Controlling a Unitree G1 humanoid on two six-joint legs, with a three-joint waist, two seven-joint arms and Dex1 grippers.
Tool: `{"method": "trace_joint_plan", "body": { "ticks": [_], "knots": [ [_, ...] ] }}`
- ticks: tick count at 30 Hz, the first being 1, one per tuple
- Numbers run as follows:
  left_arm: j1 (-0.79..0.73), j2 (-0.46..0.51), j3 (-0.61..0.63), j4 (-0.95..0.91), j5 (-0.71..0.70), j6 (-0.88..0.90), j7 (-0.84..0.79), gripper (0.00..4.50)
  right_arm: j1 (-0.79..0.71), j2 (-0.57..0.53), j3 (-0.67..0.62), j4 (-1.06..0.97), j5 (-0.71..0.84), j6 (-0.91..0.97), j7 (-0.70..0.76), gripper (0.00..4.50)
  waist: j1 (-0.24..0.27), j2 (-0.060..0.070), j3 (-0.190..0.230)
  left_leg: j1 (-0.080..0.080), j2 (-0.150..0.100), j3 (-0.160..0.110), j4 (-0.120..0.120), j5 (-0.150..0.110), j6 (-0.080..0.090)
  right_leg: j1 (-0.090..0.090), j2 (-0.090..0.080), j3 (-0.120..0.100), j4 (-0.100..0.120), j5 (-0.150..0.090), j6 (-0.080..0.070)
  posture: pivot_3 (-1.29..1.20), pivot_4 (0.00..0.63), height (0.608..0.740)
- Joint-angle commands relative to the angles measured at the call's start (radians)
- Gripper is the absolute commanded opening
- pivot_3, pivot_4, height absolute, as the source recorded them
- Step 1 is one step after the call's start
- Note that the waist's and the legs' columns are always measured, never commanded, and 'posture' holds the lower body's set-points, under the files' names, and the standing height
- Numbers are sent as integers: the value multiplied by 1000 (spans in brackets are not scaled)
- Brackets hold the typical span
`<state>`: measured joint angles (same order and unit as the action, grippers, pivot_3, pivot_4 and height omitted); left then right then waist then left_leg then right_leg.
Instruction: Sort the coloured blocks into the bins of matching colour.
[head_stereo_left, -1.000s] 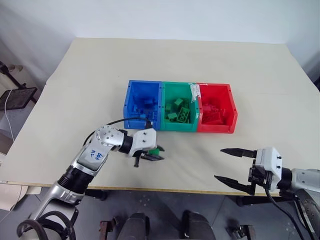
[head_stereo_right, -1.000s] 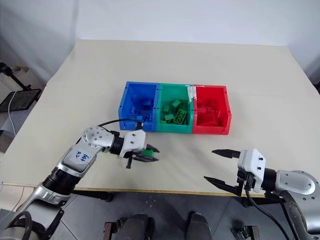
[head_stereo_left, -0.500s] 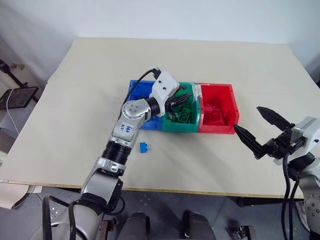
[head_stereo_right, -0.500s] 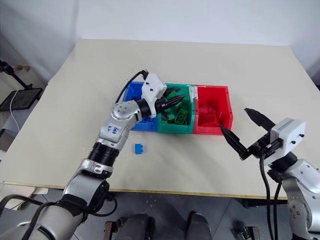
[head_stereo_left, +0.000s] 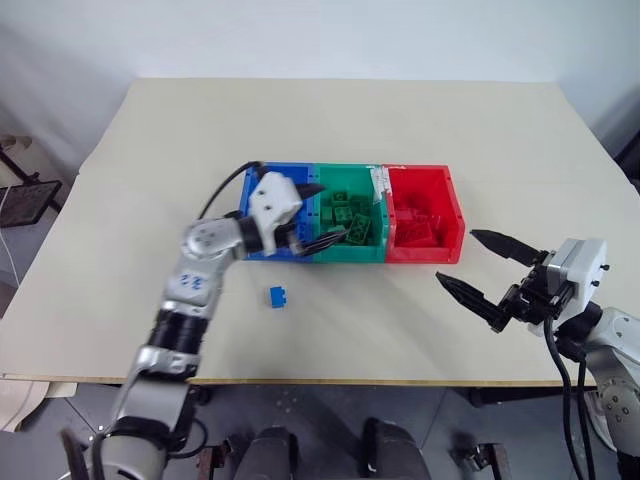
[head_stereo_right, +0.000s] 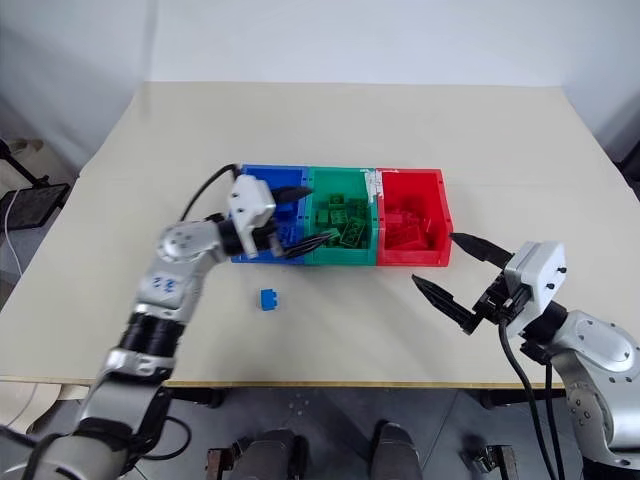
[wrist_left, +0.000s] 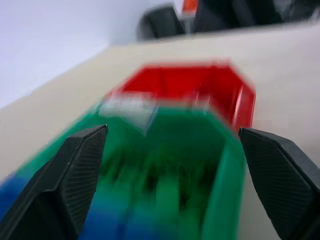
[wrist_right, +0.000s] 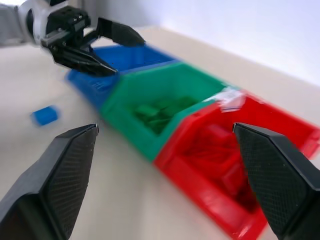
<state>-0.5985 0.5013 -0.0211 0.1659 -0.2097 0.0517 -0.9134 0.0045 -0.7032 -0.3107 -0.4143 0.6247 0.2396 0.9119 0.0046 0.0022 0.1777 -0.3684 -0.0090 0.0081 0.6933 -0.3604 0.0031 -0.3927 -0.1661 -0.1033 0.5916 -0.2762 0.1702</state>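
1. The three bins sit joined in a row mid-table (head_stereo_left: 150, 150): blue bin (head_stereo_left: 252, 205), green bin (head_stereo_left: 345, 255), red bin (head_stereo_left: 455, 215), left to right from the robot's side. Green and red both have a pile of matching blocks inside.

2. The left gripper (head_stereo_left: 318, 215) hangs at the near edge where the blue and green bins meet, pointing across toward the green one. Fingers are spread wide, nothing between them. One finger is up over the blue/green divider, the other low by the green bin's front wall.

3. One loose blue block (head_stereo_left: 277, 296) lies on the table, in front of the blue bin and near it, just below-left of the left gripper's tips and not touching anything.

4. The right gripper (head_stereo_left: 481, 272) hovers off to the right of the red bin, near its front corner, also spread wide and empty. It's well apart from the loose blue block.

5. Hard to make out: what's in the blue bin, since the left gripper's white housing covers a good chunk of it. In the left wrist view the green bin's contents are just smeared dark shapes. I can't count the green blocks (head_stereo_left: 350, 218) or red blocks (head_stereo_left: 420, 228); they overlap in a heap.
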Motion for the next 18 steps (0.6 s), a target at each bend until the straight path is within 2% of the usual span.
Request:
{"method": "trace_joint_plan", "body": {
  "ticks": [1, 5, 10, 14, 18],
  "knots": [
    [119, 150, 118, -121, -133, 19, -172, 4474, -47, -40, 60, 27, 8, -15, 124, 4500, -4, 0, 0, 0, 0, 0, 0, 0, 0, 0, 0, 0, 0, 0, 0, 0, 150, 740],
    [312, 314, 237, -110, -178, 21, -277, 4474, -113, -60, 140, 89, -37, -42, 217, 4500, -2, 0, 0, -1, 1, -1, 1, -1, -1, 1, 0, -1, -1, 0, 0, 0, 150, 740],
    [436, 350, 344, -36, -167, -55, -252, 4474, -177, -56, 190, 170, -87, -95, 282, 4500, 19, 0, 0, -1, 1, -1, 4, -2, 0, 1, 0, -1, -1, 0, 0, 0, 150, 740],
    [473, 320, 310, -166, -181, -8, -213, 4474, -193, -61, 193, 212, -97, -111, 313, 4500, 25, 0, 0, -1, 1, -1, 4, -3, 0, 1, 0, -1, 0, 0, 0, 0, 150, 740],
    [455, 275, 133, -340, -111, 49, -178, 4474, -186, -89, 181, 234, -105, -98, 339, 4500, 22, 0, 0, -1, 1, 0, 5, -3, 0, 1, 0, -1, 0, 0, 0, 0, 150, 740]
  ]
}}
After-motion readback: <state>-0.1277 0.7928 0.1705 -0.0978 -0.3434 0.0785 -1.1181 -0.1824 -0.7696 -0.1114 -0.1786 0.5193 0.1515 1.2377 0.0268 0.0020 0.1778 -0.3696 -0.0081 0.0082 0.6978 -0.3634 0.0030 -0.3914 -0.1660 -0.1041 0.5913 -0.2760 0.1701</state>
